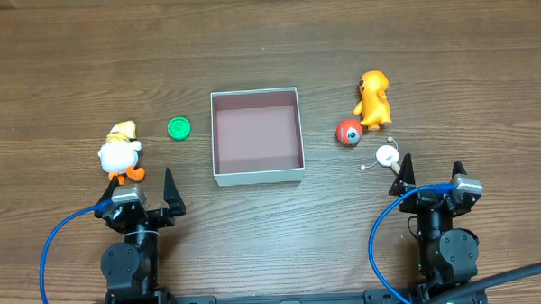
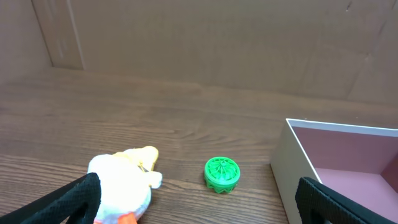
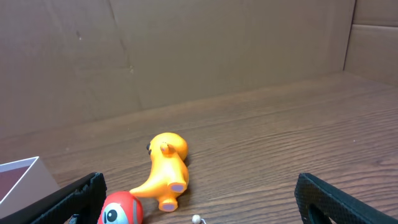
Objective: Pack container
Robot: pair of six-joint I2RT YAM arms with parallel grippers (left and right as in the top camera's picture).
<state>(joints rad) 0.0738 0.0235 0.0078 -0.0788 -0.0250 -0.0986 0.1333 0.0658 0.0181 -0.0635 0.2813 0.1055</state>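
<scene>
The container (image 1: 256, 134) sits mid counter (image 1: 267, 44): square, shallow, white cardboard walls, matte pink floor, open wood grain round all four edges. Spread wide and holding nothing: left claw (image 1: 139, 184), right claw (image 1: 431, 171).

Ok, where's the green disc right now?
In the overhead view, the green disc lies left of the container, between it and the white duck toy.

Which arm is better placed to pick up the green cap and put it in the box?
Likely the left arm. The green cap lies left of the box, ahead of the open left gripper, and in its wrist view. The right gripper is on the box's other side.
</scene>
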